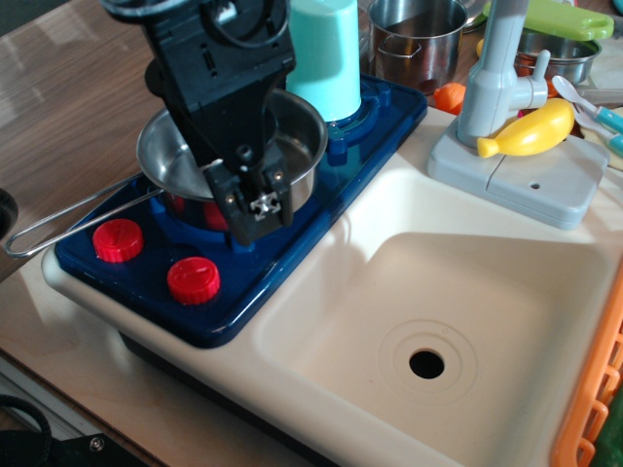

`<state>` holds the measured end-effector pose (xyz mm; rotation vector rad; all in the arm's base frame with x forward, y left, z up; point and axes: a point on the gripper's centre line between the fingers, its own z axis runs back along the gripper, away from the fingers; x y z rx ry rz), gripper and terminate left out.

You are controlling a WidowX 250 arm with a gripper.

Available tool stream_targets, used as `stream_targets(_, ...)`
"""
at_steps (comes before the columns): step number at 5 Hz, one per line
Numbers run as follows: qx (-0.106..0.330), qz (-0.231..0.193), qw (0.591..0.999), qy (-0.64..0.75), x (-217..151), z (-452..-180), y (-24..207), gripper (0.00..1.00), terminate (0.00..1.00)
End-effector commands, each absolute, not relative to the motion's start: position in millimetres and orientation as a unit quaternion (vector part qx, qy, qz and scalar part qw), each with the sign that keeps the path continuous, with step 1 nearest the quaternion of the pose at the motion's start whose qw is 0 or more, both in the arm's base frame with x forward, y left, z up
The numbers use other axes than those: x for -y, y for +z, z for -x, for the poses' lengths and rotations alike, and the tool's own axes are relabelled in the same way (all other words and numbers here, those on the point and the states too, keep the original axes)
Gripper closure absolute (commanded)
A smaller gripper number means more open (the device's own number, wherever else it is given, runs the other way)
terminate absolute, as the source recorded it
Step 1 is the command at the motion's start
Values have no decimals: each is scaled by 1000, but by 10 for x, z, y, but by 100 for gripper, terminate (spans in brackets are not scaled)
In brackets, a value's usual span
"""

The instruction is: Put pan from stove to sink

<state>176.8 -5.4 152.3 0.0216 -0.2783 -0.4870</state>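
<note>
The shiny steel pan [304, 136] sits on the front burner of the dark blue stove [292, 229]. Its wire-loop handle [68, 212] points left over the wooden table. My black gripper [255, 202] comes down from above, and its fingertips are at the pan's near rim. The arm hides most of the pan's inside, and one finger [261, 206] hides the other, so the gap between them does not show. The cream-white sink [506, 282], with its black drain hole [426, 364], lies to the right and holds nothing.
A teal cup [326, 53] stands on the back burner, close behind the pan. A taller steel pot [421, 39], a grey faucet [498, 68] and a yellow banana [531, 131] are at the back. An orange basket [596, 409] borders the sink's right edge. Two red knobs [118, 239] are on the stove's front.
</note>
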Motion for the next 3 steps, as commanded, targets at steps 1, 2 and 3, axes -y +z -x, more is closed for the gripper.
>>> stream_targets(1,161,-14,958,-239,7,-1785,1404,0,0)
stream_targets(2,159,-11,959,-236,-25,-1799,1352,0,0)
stream_targets(3,152,-12,961,-230,-39,-1824,1342,100,0)
